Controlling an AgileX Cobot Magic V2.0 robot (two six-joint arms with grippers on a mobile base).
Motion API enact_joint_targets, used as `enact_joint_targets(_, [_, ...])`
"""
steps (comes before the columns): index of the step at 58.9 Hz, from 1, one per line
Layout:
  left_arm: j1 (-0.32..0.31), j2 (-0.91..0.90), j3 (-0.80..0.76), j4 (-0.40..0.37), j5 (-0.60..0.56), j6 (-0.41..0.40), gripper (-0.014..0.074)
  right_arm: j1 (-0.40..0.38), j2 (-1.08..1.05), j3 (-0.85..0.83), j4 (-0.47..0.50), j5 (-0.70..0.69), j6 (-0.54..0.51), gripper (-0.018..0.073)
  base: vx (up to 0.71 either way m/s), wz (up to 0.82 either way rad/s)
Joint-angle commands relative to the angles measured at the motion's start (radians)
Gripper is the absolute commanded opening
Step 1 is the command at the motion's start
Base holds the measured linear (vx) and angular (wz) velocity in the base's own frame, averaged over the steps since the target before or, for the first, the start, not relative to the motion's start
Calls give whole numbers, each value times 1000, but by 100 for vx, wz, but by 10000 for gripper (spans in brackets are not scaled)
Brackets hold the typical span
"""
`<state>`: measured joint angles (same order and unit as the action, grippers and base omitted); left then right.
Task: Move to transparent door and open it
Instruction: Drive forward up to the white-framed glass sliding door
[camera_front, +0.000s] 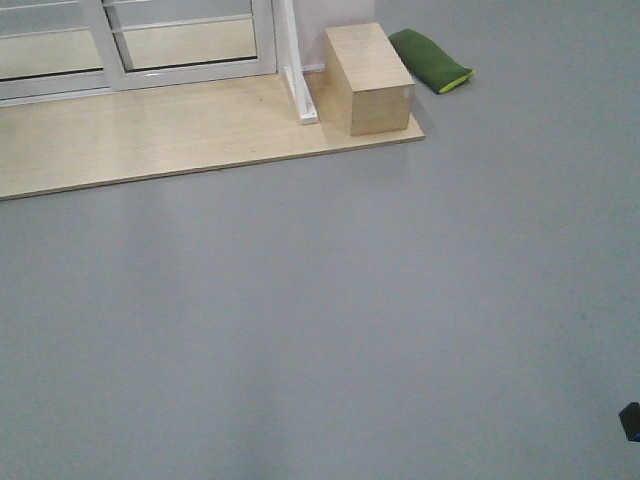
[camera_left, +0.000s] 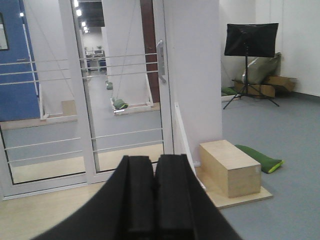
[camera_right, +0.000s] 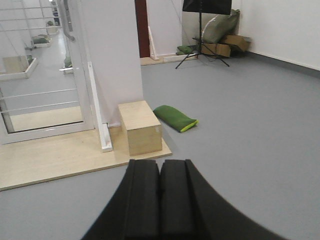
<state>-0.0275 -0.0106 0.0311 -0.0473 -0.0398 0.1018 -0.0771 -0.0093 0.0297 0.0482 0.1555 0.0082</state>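
The front view looked down and caught only the lowest strip of the transparent door (camera_front: 190, 45), standing at the back edge of a pale wooden platform (camera_front: 150, 135) well apart from the robot across bare grey floor (camera_front: 350, 330); no claw showed there. The left wrist view gave the door at nearly full height: clear glass in a white frame, thin white horizontal bars across it, and a long grey handle (camera_left: 161, 60) on its right edge, next to a white pillar (camera_left: 192, 75). A similar glass panel (camera_left: 35, 110) stood to its left, with a blue door (camera_left: 15, 65) visible through it. The left claw (camera_left: 153, 165) filled the bottom of that view, its two black fingers pressed together with nothing between them. The right claw (camera_right: 160, 167) was likewise closed and empty. The right wrist view showed only a slice of the door at its left edge, but far more open floor to the right. All three views showed a light wooden box (camera_front: 368, 78) at the platform's right end beside the pillar's foot, and a green cushion (camera_front: 430, 60) lying on the floor just beyond it. Only the wrist views reached a black stand on a tripod (camera_left: 250, 40) and cardboard boxes (camera_left: 275, 82) by the far wall.
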Motion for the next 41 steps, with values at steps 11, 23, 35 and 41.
enact_joint_targets(11, [-3,-15,16,-3,-76,-7,-6,-5,-17,4,-1,-85,-8,-6,44,29])
enact_joint_targets(23, [-3,-15,16,-3,-76,-7,-6,-5,-17,4,-1,-85,-8,-6,45,23])
enact_joint_targets(35, [-3,-15,16,-3,-76,-7,-6,-5,-17,4,-1,-85,-8,-6,46,18])
enact_joint_targets(41, [-3,-15,16,-3,-76,-7,-6,-5,-17,4,-1,-85,-8,-6,46,17])
